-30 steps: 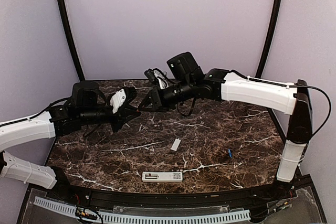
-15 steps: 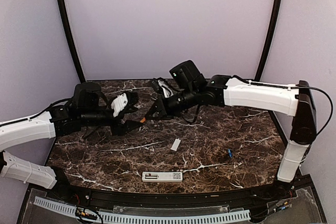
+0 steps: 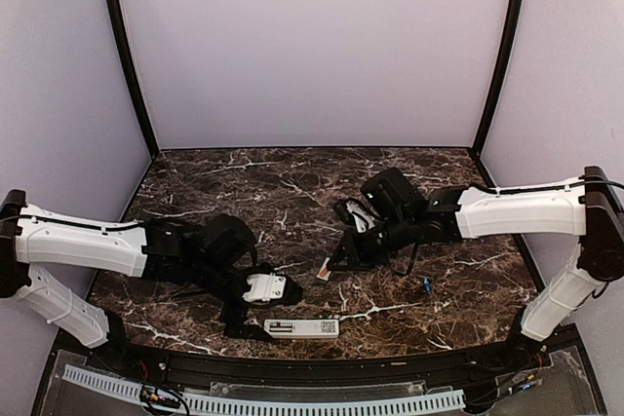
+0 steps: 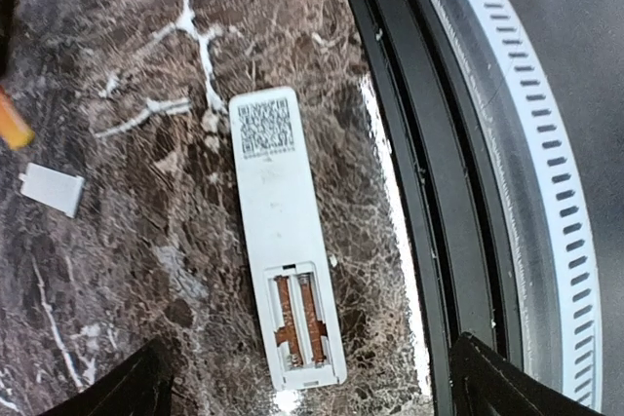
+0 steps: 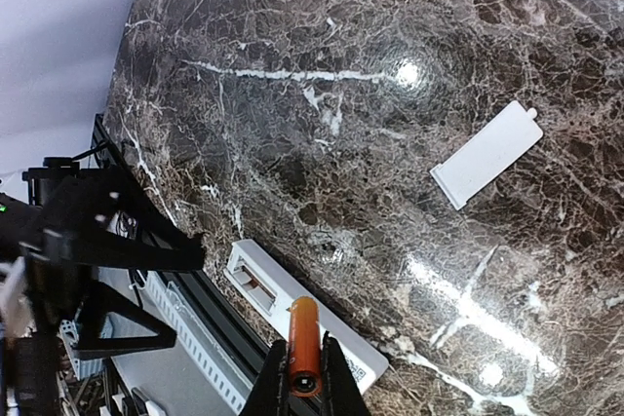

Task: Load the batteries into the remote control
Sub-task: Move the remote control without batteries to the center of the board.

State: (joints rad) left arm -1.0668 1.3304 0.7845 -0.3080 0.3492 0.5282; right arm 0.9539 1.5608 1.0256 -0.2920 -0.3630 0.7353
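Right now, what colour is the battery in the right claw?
Orange battery, pinched in the right claw; clearest in the right wrist view.

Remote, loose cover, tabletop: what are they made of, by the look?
Remote control: likely matte white plastic, printed code label, coppery metal contacts in the open bay. Cover piece: same flat white plastic, apparently. Table: dark brown, white-veined marble look, glossy from the lamp glare; real stone or laminate can't be told.
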